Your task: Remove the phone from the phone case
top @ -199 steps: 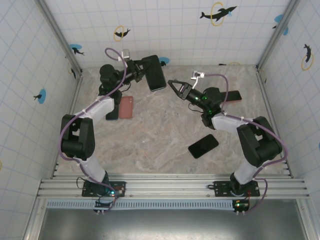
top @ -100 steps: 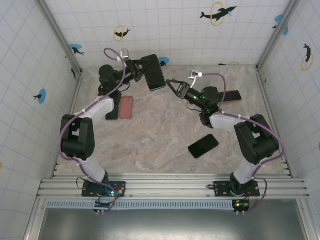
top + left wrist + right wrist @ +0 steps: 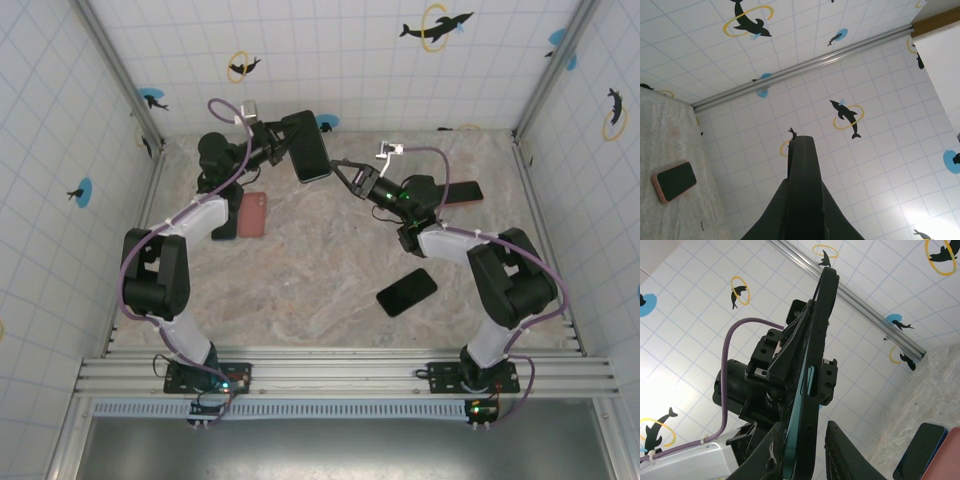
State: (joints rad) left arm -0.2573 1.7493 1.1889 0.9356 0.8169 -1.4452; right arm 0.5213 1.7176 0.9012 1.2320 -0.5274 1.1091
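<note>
The left gripper (image 3: pixel 283 148) is clamped shut on a dark, flat rectangular cased phone (image 3: pixel 310 145) and holds it raised off the table, near the back wall. In the left wrist view the left gripper (image 3: pixel 801 200) has its fingers pressed together on the cased phone (image 3: pixel 801 155), which stands edge-on above them.

The right gripper (image 3: pixel 340 168) sits just beside the lower corner of that slab with its jaws parted. In the right wrist view the right gripper (image 3: pixel 802 445) straddles the thin teal-tinted edge of the cased phone (image 3: pixel 821 305). One finger (image 3: pixel 774 452) lies against the case. The other finger (image 3: pixel 837 445) stands a little apart from it, so nothing is pinched on this side yet.

Judged from this, the task is in its early middle. The cased phone has been picked up and presented, and the second arm is lined up on it, but the phone is not out. No gap or peeled lip shows along the visible edge. What appears left is to close on the rim, pry or push the phone free, and separate the two parts.

Further out, on the beige marbled table (image 3: pixel 320 250), a pink-cased phone (image 3: pixel 253 213) lies under the left arm. It also shows as the pink-cased phone (image 3: pixel 674 181) in the right wrist view. A bare black phone (image 3: pixel 407 291) lies well apart, near the right arm's base.
</note>
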